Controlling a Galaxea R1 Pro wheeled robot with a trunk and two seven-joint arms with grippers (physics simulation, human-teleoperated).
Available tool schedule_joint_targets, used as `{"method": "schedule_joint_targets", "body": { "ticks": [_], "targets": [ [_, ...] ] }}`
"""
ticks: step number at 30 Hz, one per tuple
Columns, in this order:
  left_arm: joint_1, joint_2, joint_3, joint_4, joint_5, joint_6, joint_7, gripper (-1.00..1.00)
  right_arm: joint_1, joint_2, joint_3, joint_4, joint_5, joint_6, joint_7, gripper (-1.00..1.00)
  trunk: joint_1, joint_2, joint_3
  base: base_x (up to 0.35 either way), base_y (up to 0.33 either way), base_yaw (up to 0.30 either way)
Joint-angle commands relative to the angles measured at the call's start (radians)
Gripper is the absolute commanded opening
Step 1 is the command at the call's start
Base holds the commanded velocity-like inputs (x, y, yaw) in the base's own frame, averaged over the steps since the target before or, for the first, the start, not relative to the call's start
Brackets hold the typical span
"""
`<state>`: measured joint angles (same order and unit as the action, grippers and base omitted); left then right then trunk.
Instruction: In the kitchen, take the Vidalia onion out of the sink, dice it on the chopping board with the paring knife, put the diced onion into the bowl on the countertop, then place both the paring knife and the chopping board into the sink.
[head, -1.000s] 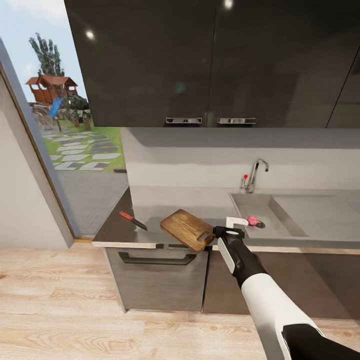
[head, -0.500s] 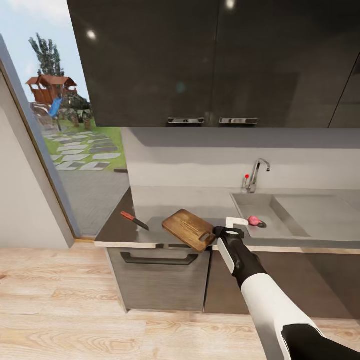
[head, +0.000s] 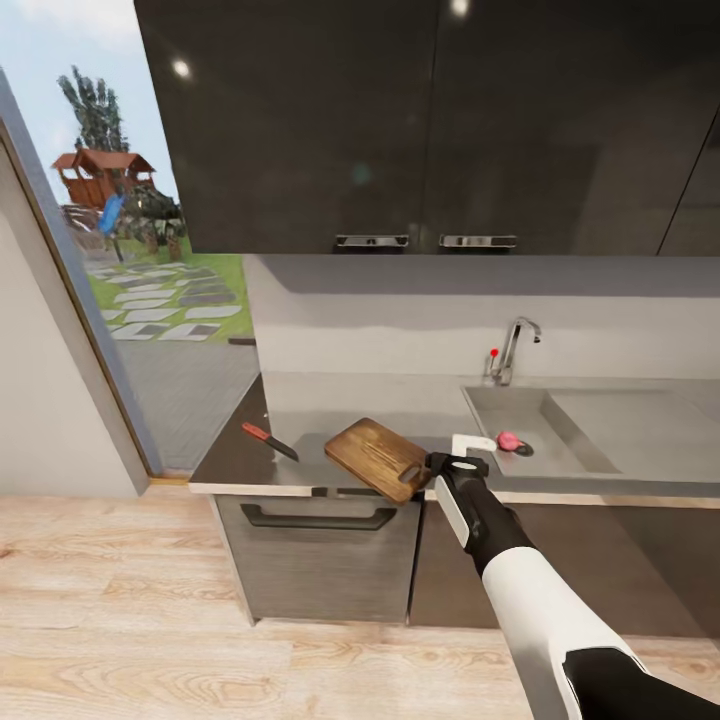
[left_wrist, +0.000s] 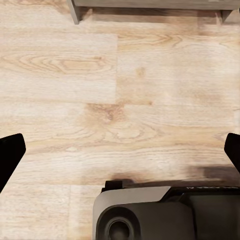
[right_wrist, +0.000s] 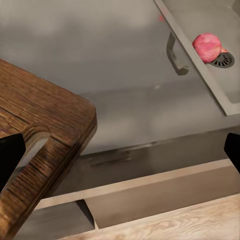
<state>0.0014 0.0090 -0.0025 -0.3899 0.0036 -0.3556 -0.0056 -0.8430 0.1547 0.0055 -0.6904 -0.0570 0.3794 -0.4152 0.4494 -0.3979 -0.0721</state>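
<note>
In the head view, your right arm reaches up from the lower right of the frame, and the right gripper (head: 456, 464) sits at the front edge of the countertop (head: 300, 410), just right of the chopping board (head: 378, 458) in the middle of the frame. The board lies at an angle with its handle end over the counter edge. The paring knife (head: 267, 441) lies left of the board, apart from it. The Vidalia onion (head: 508, 440) rests in the sink (head: 560, 430) at right of center, beside the drain, with the faucet (head: 512, 350) behind it. No bowl is in view.

In the left wrist view, the left gripper (left_wrist: 120, 150) is spread wide, its dark fingertips (left_wrist: 10, 155) at the frame's two side edges, over the wooden floor (left_wrist: 120, 80).

In the right wrist view, the right gripper (right_wrist: 120, 155) is also spread wide and holds nothing. The board fills the lower left, and the onion sits in the sink at upper right, by the drain (right_wrist: 222, 60).
</note>
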Motion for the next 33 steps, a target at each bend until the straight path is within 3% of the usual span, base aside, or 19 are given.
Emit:
{"method": "schedule_joint_targets", "body": {
  "ticks": [1,11,33],
  "targets": [
    [0.0,0.0,0.0,-0.001,0.001,-0.001,-0.001,1.0,-0.001,0.0,0.001,-0.001,-0.006,0.004,-0.005,1.0,0.001,-0.002,-0.003,0.005,0.0,0.0],
    [0.0,0.0,-0.001,-0.001,0.001,-0.002,-0.001,1.0,-0.001,-0.001,0.001,-0.001,-0.006,0.004,-0.005,1.0,0.001,-0.002,-0.007,0.105,0.003,0.0],
    [0.0,0.0,-0.001,-0.001,0.001,-0.002,-0.001,1.0,-0.001,0.002,0.001,0.001,-0.006,0.004,-0.005,1.0,0.001,-0.002,-0.007,0.004,0.048,0.0]
  ]
}}
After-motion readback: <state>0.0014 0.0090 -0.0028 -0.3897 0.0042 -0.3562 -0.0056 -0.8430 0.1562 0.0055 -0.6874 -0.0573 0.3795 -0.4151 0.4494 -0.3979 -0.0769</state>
